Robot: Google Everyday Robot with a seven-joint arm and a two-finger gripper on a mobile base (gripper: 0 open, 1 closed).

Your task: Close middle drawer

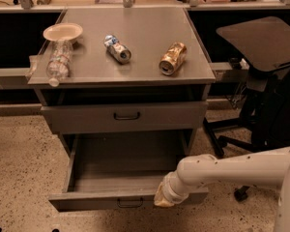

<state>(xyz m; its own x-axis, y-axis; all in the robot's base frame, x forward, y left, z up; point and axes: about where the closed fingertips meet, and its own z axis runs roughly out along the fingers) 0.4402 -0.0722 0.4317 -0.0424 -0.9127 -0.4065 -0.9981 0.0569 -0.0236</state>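
The middle drawer (128, 199) is pulled well out of the grey cabinet, its deep tray empty and its flat front with a small dark loop handle (129, 203) nearest the camera. My gripper (163, 197) reaches in from the right on a white arm and sits against the right part of that drawer front, at its top edge. The top drawer (125, 116) above is partly open.
On the cabinet top (135, 47) lie a clear plastic bottle (59, 62), a white bowl (63, 32), a blue-and-white can (118, 49) and a gold can (172, 58). A black office chair (261, 57) stands to the right. Speckled floor surrounds the cabinet.
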